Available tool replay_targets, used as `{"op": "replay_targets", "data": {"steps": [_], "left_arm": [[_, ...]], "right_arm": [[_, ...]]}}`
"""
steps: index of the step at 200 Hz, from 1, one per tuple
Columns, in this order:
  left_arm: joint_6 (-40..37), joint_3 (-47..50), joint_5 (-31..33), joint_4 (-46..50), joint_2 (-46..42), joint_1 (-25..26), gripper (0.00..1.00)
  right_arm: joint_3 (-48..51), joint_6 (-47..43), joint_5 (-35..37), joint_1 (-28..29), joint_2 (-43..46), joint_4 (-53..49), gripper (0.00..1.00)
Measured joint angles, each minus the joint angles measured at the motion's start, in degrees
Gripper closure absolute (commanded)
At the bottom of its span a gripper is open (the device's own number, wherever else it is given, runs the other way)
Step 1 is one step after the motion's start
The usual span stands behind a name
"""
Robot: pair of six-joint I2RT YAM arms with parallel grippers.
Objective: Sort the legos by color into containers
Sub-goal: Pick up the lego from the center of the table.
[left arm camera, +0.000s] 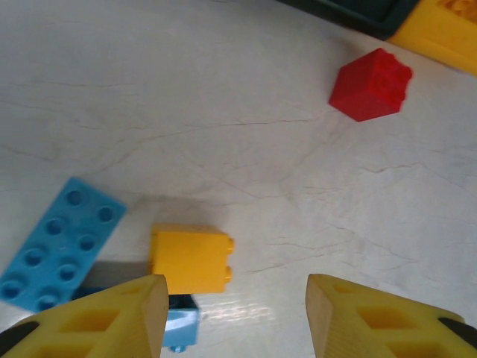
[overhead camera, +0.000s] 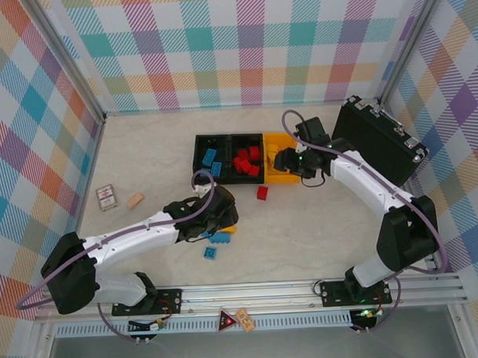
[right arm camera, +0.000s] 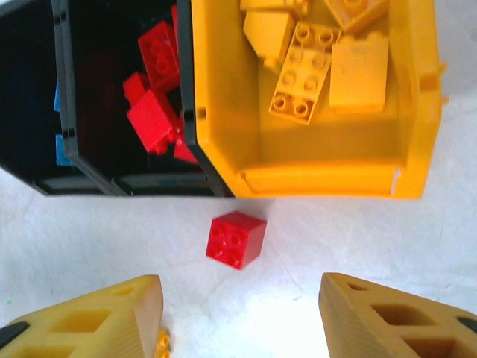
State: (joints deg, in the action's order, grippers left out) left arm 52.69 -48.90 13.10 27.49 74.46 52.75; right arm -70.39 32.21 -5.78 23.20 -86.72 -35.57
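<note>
Legos (overhead camera: 220, 237) nearest: yellow brick (left arm camera: 190, 257) and blue plate (left arm camera: 59, 242) loose on the table (left arm camera: 223, 112), just past left gripper (left arm camera: 237, 317), jaws apart, empty. Farther: red brick (right arm camera: 236, 239) just short of the containers (right arm camera: 320, 179); right gripper (right arm camera: 238, 313) parted, empty. Probably light, rigid, slick; pinch flat opposite sides.

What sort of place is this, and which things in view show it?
Probably a robot lab test cell: left arm and right arm bolted to a rail, checked screens round the table, bricks and bins set out for sorting.
</note>
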Motion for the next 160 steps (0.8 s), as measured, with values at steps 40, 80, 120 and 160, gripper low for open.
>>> {"op": "replay_targets", "data": {"steps": [40,80,120,160], "left_arm": [[-0.7,0.0,1.7,4.4,-1.0,0.0,0.48],[-2.2,0.0,1.6,5.5,-2.0,0.0,0.48],[-2.8,0.1,1.5,5.5,-4.2,0.0,0.48],[-2.7,2.3,1.3,5.4,-5.0,0.0,0.47]], "right_arm": [[4.6,-0.1,-1.2,1.3,2.3,0.2,0.36],[7.3,0.8,-0.7,4.8,2.1,1.4,0.32],[7.2,2.1,0.7,8.8,-1.9,3.8,0.31],[3.7,3.1,2.6,11.4,-9.4,4.1,0.32]]}}
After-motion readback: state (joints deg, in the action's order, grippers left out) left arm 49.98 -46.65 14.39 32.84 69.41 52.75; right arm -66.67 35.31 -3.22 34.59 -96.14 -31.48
